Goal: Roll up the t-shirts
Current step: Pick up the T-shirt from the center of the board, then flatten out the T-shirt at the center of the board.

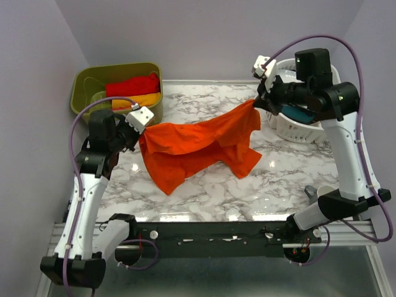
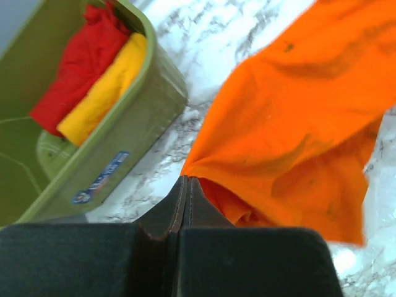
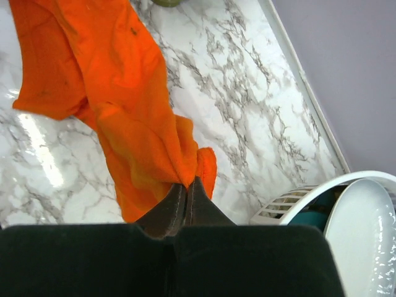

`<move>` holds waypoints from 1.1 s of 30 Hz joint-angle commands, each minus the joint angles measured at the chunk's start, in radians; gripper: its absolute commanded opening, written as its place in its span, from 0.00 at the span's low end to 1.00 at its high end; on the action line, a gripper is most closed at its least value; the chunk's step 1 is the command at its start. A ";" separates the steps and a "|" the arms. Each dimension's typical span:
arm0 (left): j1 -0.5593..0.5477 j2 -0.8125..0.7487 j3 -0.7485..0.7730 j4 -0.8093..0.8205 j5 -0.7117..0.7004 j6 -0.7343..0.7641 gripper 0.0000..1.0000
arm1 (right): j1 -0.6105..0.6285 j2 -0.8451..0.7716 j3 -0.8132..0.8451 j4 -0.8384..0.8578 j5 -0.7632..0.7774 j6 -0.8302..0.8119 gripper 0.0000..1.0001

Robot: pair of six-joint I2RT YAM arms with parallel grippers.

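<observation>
At the left side of the marble table (image 1: 281,182), the left gripper (image 2: 187,183) has its two dark fingers pressed together on a corner of the orange t-shirt (image 1: 198,145), and the cloth bunches out straight from the tips. Across from it, toward the far right, the right gripper (image 3: 187,184) is likewise closed, pinching another edge of the same shirt, with folds gathered at the pinch.

Between the two grips the orange t-shirt stretches across the middle of the table, its upper edge running from lower left up to the higher right gripper. The rest of the cloth sags below that line in loose, wrinkled flaps. Whether the lowest flaps touch the marble cannot be told.

Beyond the left gripper, at the far left corner, stands a green bin (image 1: 85,81). Inside it a red t-shirt (image 2: 80,62) and a yellow-orange t-shirt (image 2: 105,90) lie side by side, touching, both folded or rolled.

Behind the right gripper, at the far right edge, sits a white basket (image 1: 291,131) holding a teal dish (image 1: 301,115) and a white plate (image 3: 365,235)
</observation>
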 commanded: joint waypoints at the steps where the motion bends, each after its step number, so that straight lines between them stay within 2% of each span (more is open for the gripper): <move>1: 0.011 -0.143 -0.037 -0.006 -0.038 0.008 0.00 | 0.002 -0.110 -0.079 -0.109 -0.038 0.134 0.01; 4: 0.012 -0.177 -0.073 -0.050 -0.056 -0.018 0.00 | 0.002 -0.193 -0.205 -0.114 -0.062 0.169 0.01; 6: 0.012 -0.186 -0.139 -0.061 -0.042 -0.021 0.00 | 0.002 -0.243 -0.390 -0.074 -0.038 0.179 0.01; 8: 0.012 -0.183 -0.190 -0.043 -0.036 -0.027 0.00 | 0.000 -0.294 -0.551 0.010 0.019 0.165 0.01; 10: 0.012 -0.149 -0.260 0.009 -0.062 -0.041 0.00 | 0.000 -0.299 -0.634 0.061 0.039 0.101 0.01; 15: 0.014 0.033 -0.362 0.196 -0.174 -0.019 0.00 | -0.033 -0.181 -0.815 0.208 0.062 0.073 0.01; 18: 0.038 0.140 -0.368 0.276 -0.255 0.008 0.00 | -0.056 -0.065 -0.831 0.257 0.060 0.067 0.01; 19: 0.047 0.162 -0.365 0.290 -0.271 0.016 0.20 | -0.063 -0.035 -0.831 0.277 0.073 0.067 0.01; 22: 0.074 0.204 -0.313 0.270 -0.298 0.008 0.47 | -0.110 0.107 -0.752 0.313 0.131 0.102 0.01; 26: 0.089 0.155 -0.267 0.148 -0.184 0.028 0.61 | -0.190 0.197 -0.649 0.343 0.206 0.151 0.01; 33: 0.089 0.035 -0.378 -0.041 -0.035 0.108 0.64 | -0.204 0.218 -0.663 0.383 0.291 0.177 0.01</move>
